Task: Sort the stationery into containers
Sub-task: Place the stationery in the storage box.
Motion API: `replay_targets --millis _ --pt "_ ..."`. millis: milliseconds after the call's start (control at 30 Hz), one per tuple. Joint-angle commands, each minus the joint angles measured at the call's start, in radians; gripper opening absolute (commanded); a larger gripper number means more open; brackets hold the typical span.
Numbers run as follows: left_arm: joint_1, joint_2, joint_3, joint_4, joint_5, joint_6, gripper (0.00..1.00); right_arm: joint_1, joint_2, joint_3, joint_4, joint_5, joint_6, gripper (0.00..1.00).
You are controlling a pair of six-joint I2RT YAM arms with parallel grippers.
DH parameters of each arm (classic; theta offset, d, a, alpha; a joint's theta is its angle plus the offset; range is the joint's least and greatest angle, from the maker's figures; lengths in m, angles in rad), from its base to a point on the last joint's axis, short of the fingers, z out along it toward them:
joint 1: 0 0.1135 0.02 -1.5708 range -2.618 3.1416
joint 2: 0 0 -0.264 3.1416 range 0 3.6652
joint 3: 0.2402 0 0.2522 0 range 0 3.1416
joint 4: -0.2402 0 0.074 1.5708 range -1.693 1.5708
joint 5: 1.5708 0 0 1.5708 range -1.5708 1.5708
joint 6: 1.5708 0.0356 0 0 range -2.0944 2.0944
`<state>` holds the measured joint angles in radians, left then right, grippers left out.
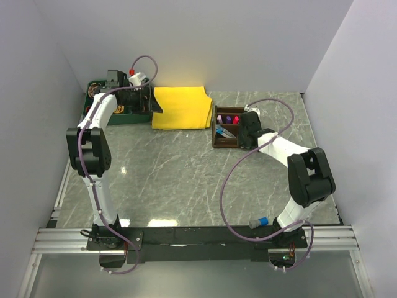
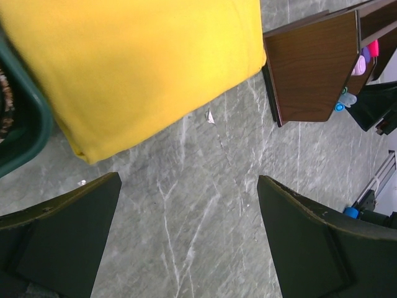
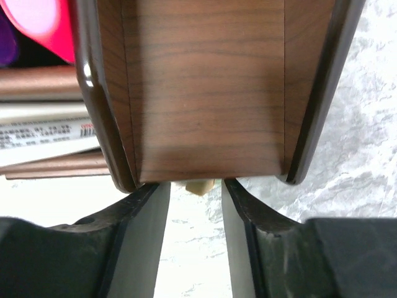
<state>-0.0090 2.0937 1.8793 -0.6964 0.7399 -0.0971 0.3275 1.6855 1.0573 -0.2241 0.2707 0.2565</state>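
**Right jaws.** Set at the right side of the organiser (image 1: 227, 128), tips close to the lower edge of one wood-grain panel. The jaws stand slightly apart, with a narrow gap between them. A tan block (image 3: 200, 185) lies in that gap at the tips, just under the organiser's edge. The block is narrower than the gap, and contact with either jaw cannot be determined.

**Organiser contents.** Markers (image 1: 228, 118) with pink and purple caps stand in the far compartments. In the right wrist view, one pink cap (image 3: 38, 18) shows left of the panel.

**Left jaws.** Wide open and gripping nothing. They hang over the bare table (image 2: 198, 236), well left of the organiser.

**Surroundings.** A yellow cloth (image 2: 136, 68) lies on the table just left of the organiser. A green tray (image 2: 28, 139) sits beyond the cloth, farther from the organiser.
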Motion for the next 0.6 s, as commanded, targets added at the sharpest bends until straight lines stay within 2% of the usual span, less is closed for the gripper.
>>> replay_targets --millis 0,267,333,367,400,433,467,500,567 --pt "-0.017 -0.034 -0.006 0.012 0.016 0.017 1.0 0.005 -0.066 -0.028 0.062 -0.004 0.017 0.48" --pt "-0.023 -0.041 0.003 0.009 0.006 0.02 0.99 0.007 -0.176 -0.054 -0.01 -0.082 0.001 0.52" --pt "-0.026 -0.049 0.003 0.006 -0.005 0.028 0.99 0.007 -0.213 -0.063 -0.03 -0.177 -0.089 0.59" --pt "-0.028 -0.055 0.001 0.005 -0.023 0.031 0.99 0.005 -0.252 -0.065 -0.072 -0.227 -0.141 0.62" --pt "-0.029 -0.058 0.0 0.005 -0.03 0.037 0.99 0.004 -0.271 -0.065 -0.102 -0.284 -0.289 0.64" --pt "-0.031 -0.061 0.0 -0.002 -0.039 0.046 0.99 0.005 -0.291 -0.062 -0.142 -0.426 -0.375 0.64" --pt "-0.031 -0.063 -0.003 -0.005 -0.043 0.051 0.99 0.005 -0.317 -0.045 -0.256 -0.483 -0.466 0.64" --pt "-0.031 -0.064 -0.006 -0.006 -0.053 0.056 0.99 0.005 -0.328 -0.042 -0.318 -0.546 -0.667 0.64" --pt "-0.031 -0.067 -0.014 -0.012 -0.056 0.062 0.99 0.008 -0.36 -0.058 -0.464 -0.59 -0.829 0.64"
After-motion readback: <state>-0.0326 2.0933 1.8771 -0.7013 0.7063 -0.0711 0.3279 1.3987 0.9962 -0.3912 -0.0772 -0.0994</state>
